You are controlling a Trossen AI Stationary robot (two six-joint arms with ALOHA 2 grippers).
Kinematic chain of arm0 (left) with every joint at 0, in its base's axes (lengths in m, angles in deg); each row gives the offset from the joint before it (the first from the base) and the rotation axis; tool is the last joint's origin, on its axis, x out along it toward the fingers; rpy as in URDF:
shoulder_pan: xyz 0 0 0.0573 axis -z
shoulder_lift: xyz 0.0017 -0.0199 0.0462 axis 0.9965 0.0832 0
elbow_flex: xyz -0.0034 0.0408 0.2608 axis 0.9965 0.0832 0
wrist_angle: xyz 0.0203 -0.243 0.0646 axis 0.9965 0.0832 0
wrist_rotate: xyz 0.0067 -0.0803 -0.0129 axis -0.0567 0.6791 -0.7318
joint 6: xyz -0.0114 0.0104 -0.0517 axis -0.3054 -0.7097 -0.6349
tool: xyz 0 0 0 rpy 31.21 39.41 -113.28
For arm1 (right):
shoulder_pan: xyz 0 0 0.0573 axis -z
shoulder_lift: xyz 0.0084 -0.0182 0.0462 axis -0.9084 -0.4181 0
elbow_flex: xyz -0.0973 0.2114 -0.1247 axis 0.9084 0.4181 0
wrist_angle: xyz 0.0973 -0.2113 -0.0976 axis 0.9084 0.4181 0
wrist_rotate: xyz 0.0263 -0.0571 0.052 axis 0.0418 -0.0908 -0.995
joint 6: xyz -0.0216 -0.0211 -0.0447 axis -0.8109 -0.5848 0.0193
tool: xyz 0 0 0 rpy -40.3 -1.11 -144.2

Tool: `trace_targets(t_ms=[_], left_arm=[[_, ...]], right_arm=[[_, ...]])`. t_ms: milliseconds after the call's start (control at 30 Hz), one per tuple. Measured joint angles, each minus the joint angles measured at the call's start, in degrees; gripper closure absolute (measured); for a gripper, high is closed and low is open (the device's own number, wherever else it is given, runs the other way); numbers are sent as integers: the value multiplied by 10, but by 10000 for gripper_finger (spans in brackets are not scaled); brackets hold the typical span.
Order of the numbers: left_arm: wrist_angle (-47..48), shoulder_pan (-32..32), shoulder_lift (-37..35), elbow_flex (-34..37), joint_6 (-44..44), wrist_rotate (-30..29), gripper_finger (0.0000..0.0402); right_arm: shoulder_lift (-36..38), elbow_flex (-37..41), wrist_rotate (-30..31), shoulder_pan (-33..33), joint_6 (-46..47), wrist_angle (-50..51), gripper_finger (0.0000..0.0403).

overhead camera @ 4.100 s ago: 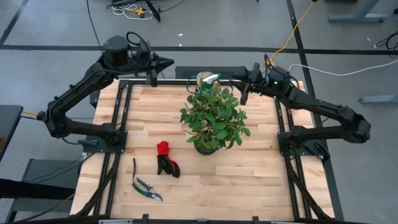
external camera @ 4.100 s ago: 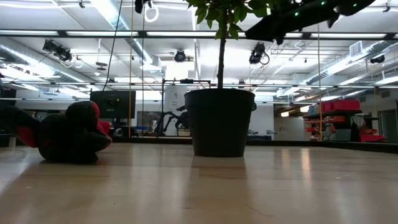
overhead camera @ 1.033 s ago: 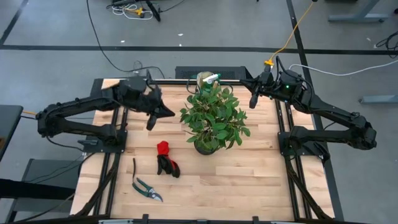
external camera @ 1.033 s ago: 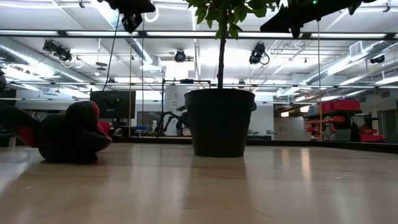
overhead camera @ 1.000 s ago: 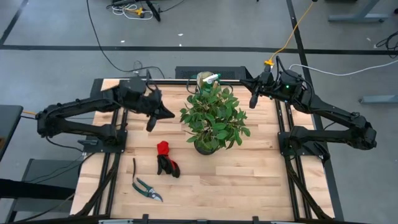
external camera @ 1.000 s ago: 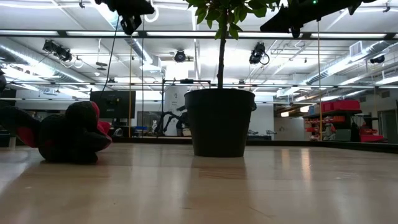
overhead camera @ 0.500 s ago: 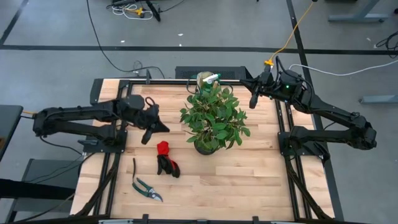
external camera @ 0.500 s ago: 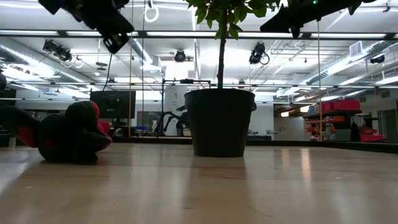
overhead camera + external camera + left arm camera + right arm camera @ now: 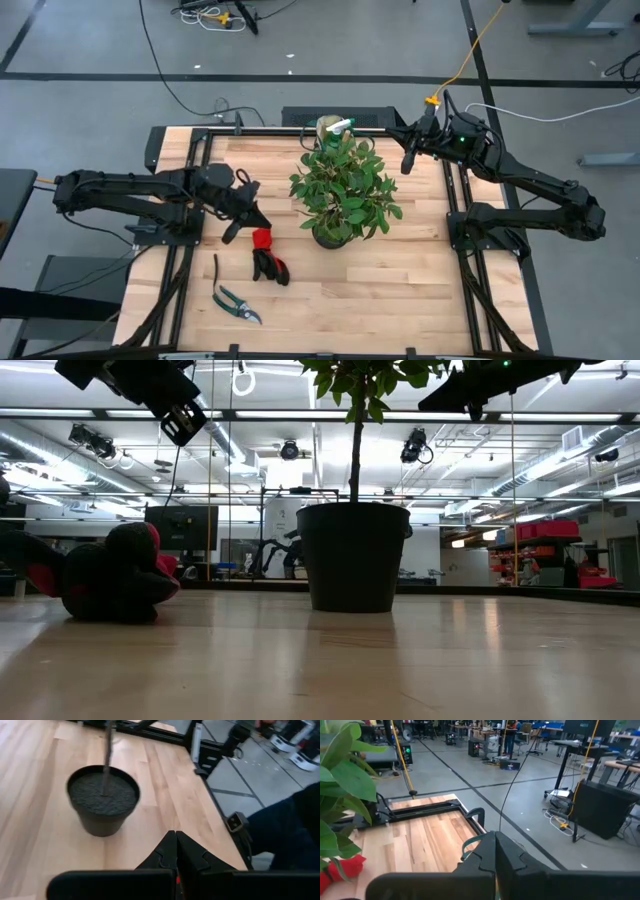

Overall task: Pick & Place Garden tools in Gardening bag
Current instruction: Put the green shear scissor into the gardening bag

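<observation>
Altogether one pair of gloves (image 9: 266, 255), one pruning shears (image 9: 233, 299), one plant (image 9: 343, 190), one spray bottle; both pincers closed, empty.

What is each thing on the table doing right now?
Left gripper: fingers shut, empty, above the gloves.
Right gripper: fingers shut, empty, at the table's far right.
Gloves: lying in a heap on the table.
Pruning shears: lying flat, untouched.
Potted plant: standing upright.
Spray bottle: behind the plant, partly hidden.
</observation>
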Motion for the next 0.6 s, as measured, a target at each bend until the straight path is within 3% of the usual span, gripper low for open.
trace_targets(t_ms=[267,600], left_arm=[[3,11,-1,0,-5,11,399],[26,147,-19,1,-52,-138,399]], right_arm=[[0,0,-32,-1,0,0,403],[0,0,-32,-36,-40,1,403]])
